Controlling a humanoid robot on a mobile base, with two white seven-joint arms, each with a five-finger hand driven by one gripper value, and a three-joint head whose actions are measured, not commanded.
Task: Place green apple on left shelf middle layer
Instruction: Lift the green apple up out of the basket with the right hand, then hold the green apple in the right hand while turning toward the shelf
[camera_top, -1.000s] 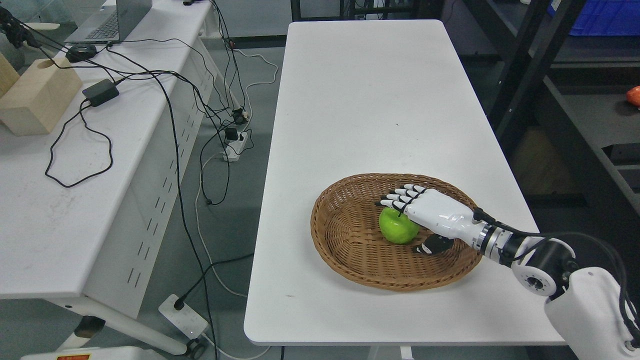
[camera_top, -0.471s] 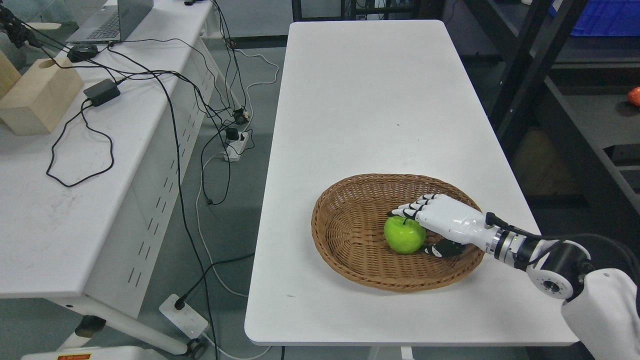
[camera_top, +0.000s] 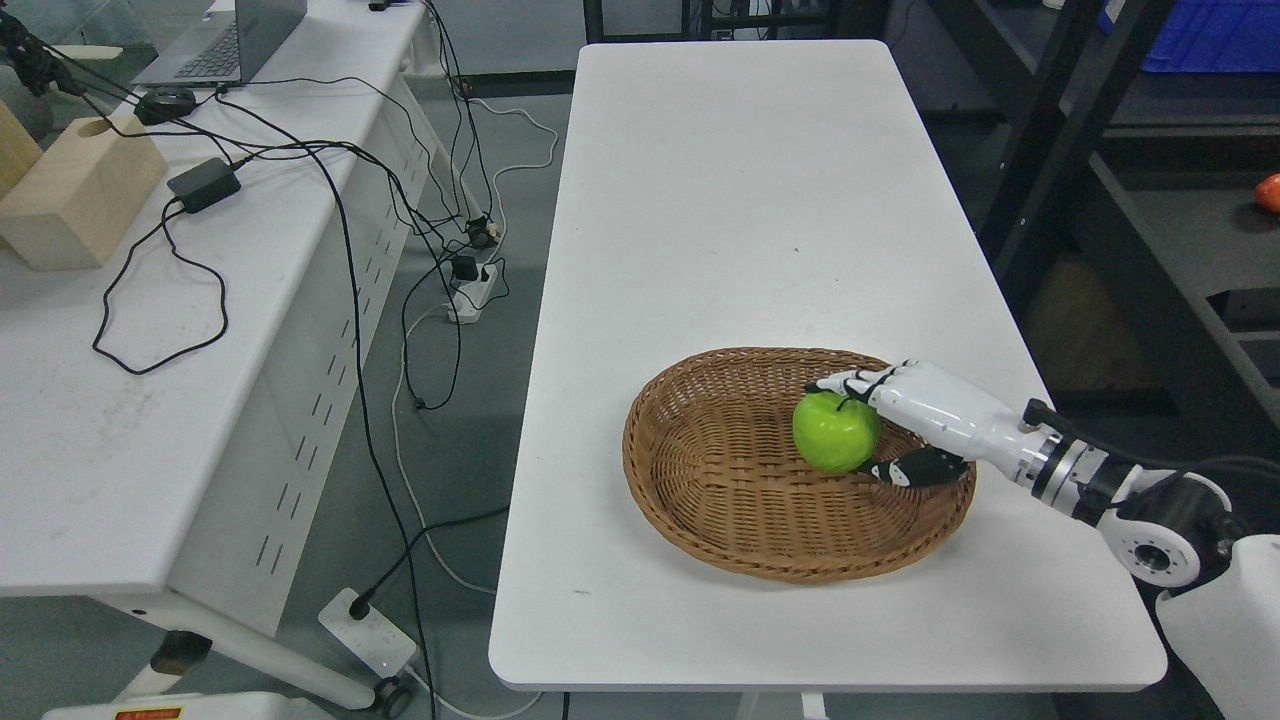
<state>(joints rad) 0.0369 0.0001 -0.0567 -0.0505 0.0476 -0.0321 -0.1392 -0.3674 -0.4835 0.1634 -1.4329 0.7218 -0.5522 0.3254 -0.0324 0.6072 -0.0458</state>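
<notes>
Right hand enters from lower right of frame, over right part of wicker basket on white surface. Fingers clamped on green apple: four across top, thumb beneath at lower right.

One green apple, one wicker basket, one robot hand at 4 o'clock. Two white tables, two wooden blocks, one laptop and one mouse at 10 o'clock, two power strips.
</notes>
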